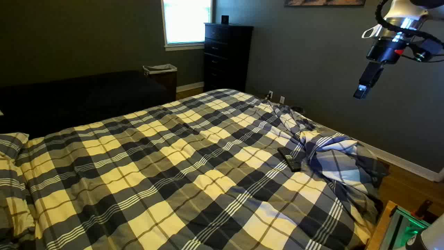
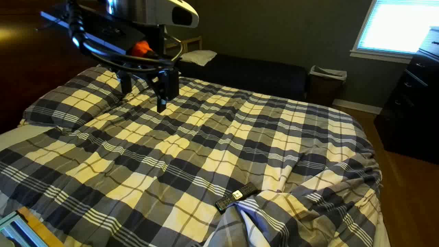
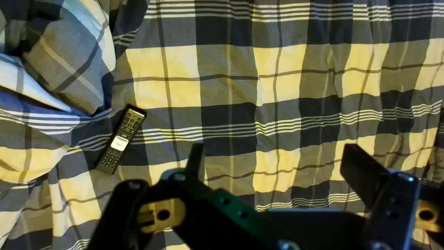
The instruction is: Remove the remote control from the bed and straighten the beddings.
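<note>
The black remote control lies on the bed's plaid comforter in both exterior views (image 1: pixel 290 160) (image 2: pixel 236 196) and at the left of the wrist view (image 3: pixel 121 139). The comforter (image 1: pixel 180 151) (image 2: pixel 202 139) (image 3: pixel 227 66) covers the bed, whose pale sheet (image 2: pixel 22 135) shows at one side. The comforter is bunched and folded over beside the remote, with its blue-grey underside (image 1: pixel 343 166) showing. My gripper (image 1: pixel 360 93) (image 2: pixel 144 98) (image 3: pixel 274 147) is open and empty, high above the comforter. In the wrist view the remote lies left of both fingers.
Plaid pillows (image 2: pixel 79 97) lie at the head of the bed. A dark couch (image 1: pixel 104 99), a lined hamper (image 1: pixel 161 74) and a dark dresser (image 1: pixel 227 55) stand beyond the bed. A wood-edged stand (image 1: pixel 380 225) is close to the bed's near side.
</note>
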### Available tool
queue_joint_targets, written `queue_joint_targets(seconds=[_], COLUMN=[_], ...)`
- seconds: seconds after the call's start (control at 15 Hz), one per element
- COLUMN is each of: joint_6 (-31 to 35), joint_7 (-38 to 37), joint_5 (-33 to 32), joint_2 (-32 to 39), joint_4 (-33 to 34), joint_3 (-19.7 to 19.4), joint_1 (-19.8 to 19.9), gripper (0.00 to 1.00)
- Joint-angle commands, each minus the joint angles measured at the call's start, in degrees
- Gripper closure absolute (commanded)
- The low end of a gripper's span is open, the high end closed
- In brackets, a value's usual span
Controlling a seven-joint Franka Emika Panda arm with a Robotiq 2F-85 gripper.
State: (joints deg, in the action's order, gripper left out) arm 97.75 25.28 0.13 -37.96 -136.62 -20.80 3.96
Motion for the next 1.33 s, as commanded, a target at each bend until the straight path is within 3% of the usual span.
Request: queue_joint_targets(seconds=[0.0, 0.13, 0.4, 0.87, 1.27], joint_6=[-0.13, -0.13, 2.51, 23.12, 29.71], joint_7=[0.53, 0.53, 4.27, 5.54, 3.62], joint_5=[0.52, 0.52, 0.31, -0.49, 8.09], joint_2=[0.30, 0.30, 9.34, 30.35, 46.52], joint_4=[0.14, 0.14, 3.08, 4.50, 7.18], joint_3=[0.75, 0.75, -0.65, 0.53, 3.03], joint_1=[1.02, 1.01, -0.77, 1.47, 5.48], gripper=[0.00, 0.00, 0.00, 0.00, 0.00])
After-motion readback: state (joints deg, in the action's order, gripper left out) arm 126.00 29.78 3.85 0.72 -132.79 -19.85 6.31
